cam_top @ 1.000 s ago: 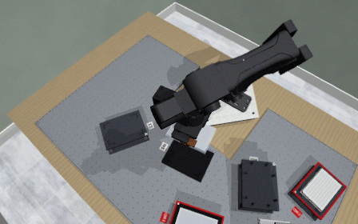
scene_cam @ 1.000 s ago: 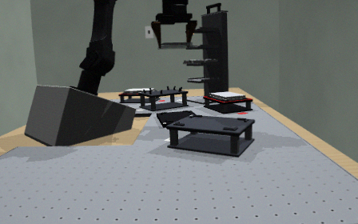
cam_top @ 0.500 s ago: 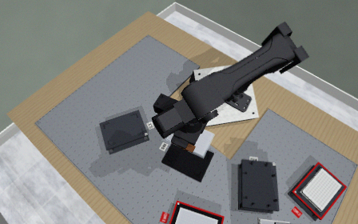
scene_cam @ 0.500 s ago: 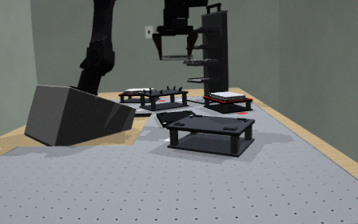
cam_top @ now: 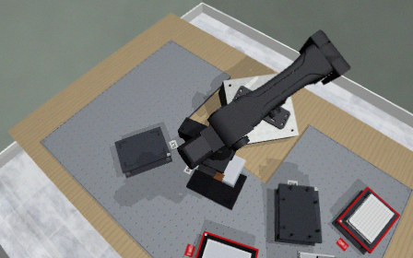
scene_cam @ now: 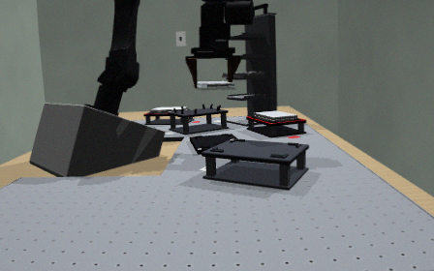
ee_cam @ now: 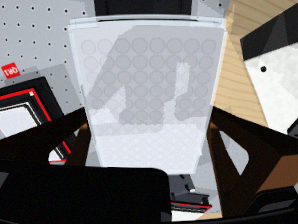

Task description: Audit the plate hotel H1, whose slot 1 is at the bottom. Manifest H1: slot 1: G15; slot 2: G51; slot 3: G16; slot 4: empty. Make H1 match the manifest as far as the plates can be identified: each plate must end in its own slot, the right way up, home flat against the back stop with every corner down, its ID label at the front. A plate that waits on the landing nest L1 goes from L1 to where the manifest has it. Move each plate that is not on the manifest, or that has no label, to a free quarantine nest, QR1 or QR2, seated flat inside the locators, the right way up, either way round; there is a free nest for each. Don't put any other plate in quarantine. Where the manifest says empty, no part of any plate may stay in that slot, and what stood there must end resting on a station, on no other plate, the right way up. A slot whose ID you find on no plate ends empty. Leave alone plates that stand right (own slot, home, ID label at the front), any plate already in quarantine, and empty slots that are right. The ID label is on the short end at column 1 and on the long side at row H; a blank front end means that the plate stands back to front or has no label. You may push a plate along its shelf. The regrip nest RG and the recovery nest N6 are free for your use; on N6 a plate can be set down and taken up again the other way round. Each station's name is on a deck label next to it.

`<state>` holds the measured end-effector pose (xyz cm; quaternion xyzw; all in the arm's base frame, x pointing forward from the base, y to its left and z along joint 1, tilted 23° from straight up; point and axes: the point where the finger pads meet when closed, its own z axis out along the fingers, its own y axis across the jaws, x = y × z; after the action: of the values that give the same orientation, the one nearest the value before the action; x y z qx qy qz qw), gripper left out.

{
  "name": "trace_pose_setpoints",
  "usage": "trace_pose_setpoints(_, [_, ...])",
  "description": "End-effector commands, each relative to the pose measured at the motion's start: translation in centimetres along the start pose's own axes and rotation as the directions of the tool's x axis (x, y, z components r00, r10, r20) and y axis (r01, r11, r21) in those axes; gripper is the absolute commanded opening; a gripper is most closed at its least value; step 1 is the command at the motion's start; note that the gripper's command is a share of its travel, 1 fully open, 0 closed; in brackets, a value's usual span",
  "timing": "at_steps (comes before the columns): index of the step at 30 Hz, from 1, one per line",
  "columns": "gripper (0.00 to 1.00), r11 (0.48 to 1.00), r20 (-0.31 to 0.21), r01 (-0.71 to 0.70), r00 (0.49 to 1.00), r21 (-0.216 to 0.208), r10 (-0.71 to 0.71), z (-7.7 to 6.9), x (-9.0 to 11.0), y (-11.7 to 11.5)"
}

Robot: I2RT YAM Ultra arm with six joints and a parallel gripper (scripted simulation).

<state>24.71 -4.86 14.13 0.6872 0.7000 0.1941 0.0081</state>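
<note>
My gripper [scene_cam: 213, 73] is shut on a white plate [scene_cam: 215, 84], gripping it by its long sides. It holds the plate level in the air, away from the black plate hotel H1 [scene_cam: 262, 63]. The plate hangs at about the height of the hotel's second shelf from the bottom. In the wrist view the plate [ee_cam: 149, 90] fills the space between my fingers, and no label shows on it. From above, the plate [cam_top: 232, 170] sticks out under my wrist over the flat black stand. What lies on the hotel's shelves is hard to tell.
A red-framed quarantine nest [cam_top: 367, 218] holds a white plate, and so does a second one [cam_top: 226, 249]. Empty black nests stand at the left [cam_top: 143, 149] and the right [cam_top: 297, 212]. The arm's base plate [cam_top: 260, 108] is behind.
</note>
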Motion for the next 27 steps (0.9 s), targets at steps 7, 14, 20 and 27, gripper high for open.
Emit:
trace_pose_setpoints(7, [0.86, 0.999, 0.024, 0.002, 1.000, -0.037, -0.001, 1.4, -0.5, 0.9])
trace_pose_setpoints(14, [0.86, 0.999, 0.024, 0.002, 1.000, -0.037, -0.001, 3.3, -0.6, 1.1])
trace_pose_setpoints(20, [0.86, 0.999, 0.024, 0.002, 1.000, -0.037, -0.001, 4.3, -0.6, 1.1])
trace_pose_setpoints(27, [0.86, 0.999, 0.024, 0.002, 1.000, -0.037, -0.001, 6.2, -0.7, 1.2])
